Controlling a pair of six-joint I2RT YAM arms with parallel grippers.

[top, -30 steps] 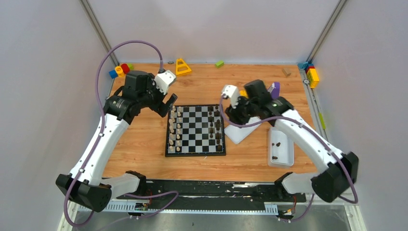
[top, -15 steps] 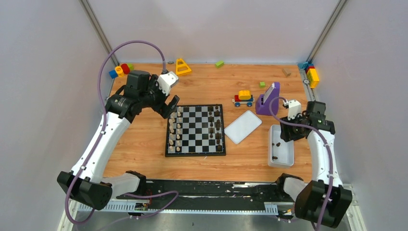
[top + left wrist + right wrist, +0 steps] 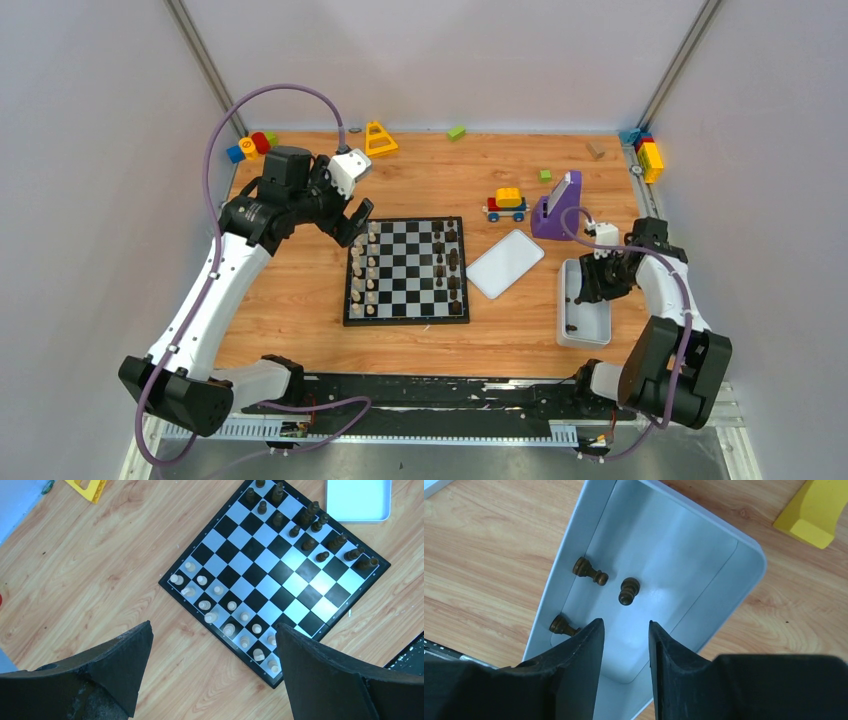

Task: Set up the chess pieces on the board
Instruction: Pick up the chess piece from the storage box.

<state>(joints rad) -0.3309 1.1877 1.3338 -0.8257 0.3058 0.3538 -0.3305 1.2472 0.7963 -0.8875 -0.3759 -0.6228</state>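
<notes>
The board (image 3: 405, 321) lies mid-table. Pale chess pieces (image 3: 365, 270) fill its two left columns and dark chess pieces (image 3: 452, 262) stand along its right side. My left gripper (image 3: 355, 220) hovers over the board's far left corner, wide open and empty; in the left wrist view the gripper (image 3: 214, 626) frames the pale pieces (image 3: 230, 615) on the board (image 3: 272, 575). My right gripper (image 3: 592, 290) hangs over the white tray (image 3: 585, 338). In the right wrist view that gripper (image 3: 625, 621) is open with a narrow gap and nothing in it, above three dark pieces (image 3: 627, 590) lying in the tray (image 3: 749, 565).
The tray's white lid (image 3: 505, 263) lies between board and tray. Behind it are a toy car (image 3: 507, 203) and a purple holder (image 3: 556, 207). Toy blocks sit at the back: yellow triangle (image 3: 379, 138), green block (image 3: 456, 132), coloured blocks (image 3: 250, 146) left and right (image 3: 648, 155).
My right arm swung from the board's right edge out to the tray and came down over it, its jaws narrowing. The left arm barely moved.
</notes>
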